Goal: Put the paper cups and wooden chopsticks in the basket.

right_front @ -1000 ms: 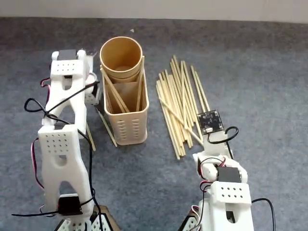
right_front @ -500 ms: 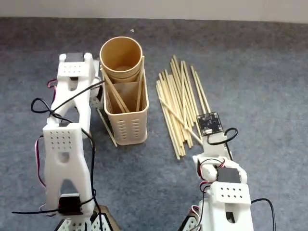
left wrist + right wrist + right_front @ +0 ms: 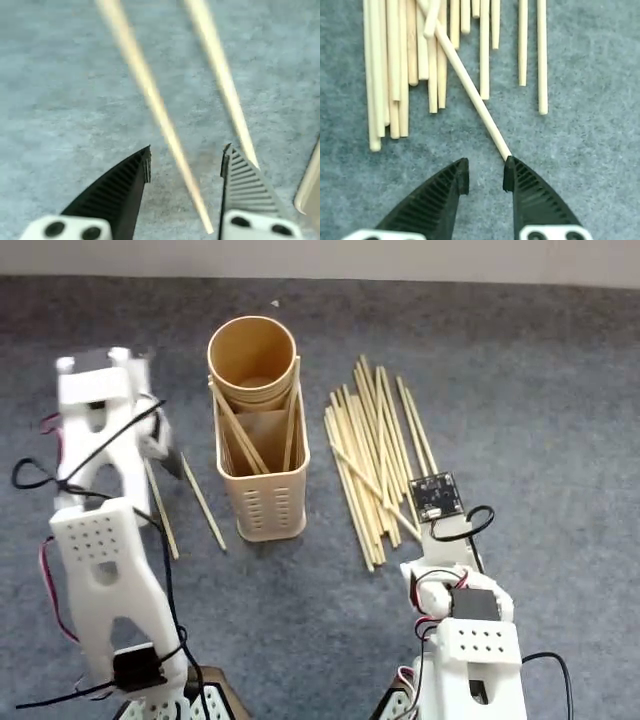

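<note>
A tan slotted basket (image 3: 263, 495) stands at mid-table with a stack of paper cups (image 3: 252, 358) and a few chopsticks in it. A loose pile of wooden chopsticks (image 3: 372, 462) lies on the carpet to its right. My right gripper (image 3: 485, 172) is open at the pile's near end, and one slanted chopstick (image 3: 465, 82) ends at a fingertip. Two more chopsticks (image 3: 203, 502) lie left of the basket. My left gripper (image 3: 185, 160) is open low over them, with one chopstick (image 3: 160, 120) running between its fingers and the other (image 3: 225, 95) along one finger.
Grey carpet covers the table. The left arm (image 3: 100, 430) stands left of the basket and the right arm (image 3: 465, 625) near the front right. The basket's edge (image 3: 310, 185) shows beside my left gripper. Open carpet lies far right and behind.
The left arm has swung left, away from the basket, and the two chopsticks beside the basket now lie further left. The right arm has not moved.
</note>
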`<state>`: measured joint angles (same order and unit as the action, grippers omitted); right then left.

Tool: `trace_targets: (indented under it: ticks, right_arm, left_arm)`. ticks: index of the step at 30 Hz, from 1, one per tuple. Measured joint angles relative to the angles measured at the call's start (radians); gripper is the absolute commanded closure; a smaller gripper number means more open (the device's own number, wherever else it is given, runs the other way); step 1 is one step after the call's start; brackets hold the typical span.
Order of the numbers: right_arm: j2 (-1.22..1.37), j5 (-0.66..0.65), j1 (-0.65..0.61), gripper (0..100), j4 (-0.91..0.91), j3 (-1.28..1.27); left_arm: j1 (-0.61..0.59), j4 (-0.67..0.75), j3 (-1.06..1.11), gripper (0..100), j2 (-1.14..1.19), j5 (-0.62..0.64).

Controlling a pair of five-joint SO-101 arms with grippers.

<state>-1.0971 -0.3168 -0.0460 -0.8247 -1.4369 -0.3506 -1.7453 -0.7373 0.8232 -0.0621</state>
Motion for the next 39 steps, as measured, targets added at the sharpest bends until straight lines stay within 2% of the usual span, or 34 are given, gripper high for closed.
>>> trace_targets:
  ticks: [10, 17, 22, 29, 39]
  right_arm:
    - [0.0, 0.0, 0.0, 86.8, 0.0, -0.005]
    - [0.0, 0.0, 0.0, 86.8, 0.0, -0.005]
    - [0.0, 0.0, 0.0, 86.8, 0.0, -0.005]
    - [0.0, 0.002, 0.0, 86.8, 0.0, -0.005]
    - [0.0, 0.002, 0.0, 86.8, 0.0, -0.005]
  left_arm:
    - [-0.02, 0.0, 0.0, 75, -0.052, 0.0]
    - [-0.02, 0.002, 0.0, 75, 0.08, 0.0]
    - [-0.015, 0.005, -0.04, 75, 0.086, 0.003]
    - [0.055, 0.012, -0.13, 75, 0.086, 0.064]
    - [0.149, 0.012, -0.135, 75, 0.086, 0.066]
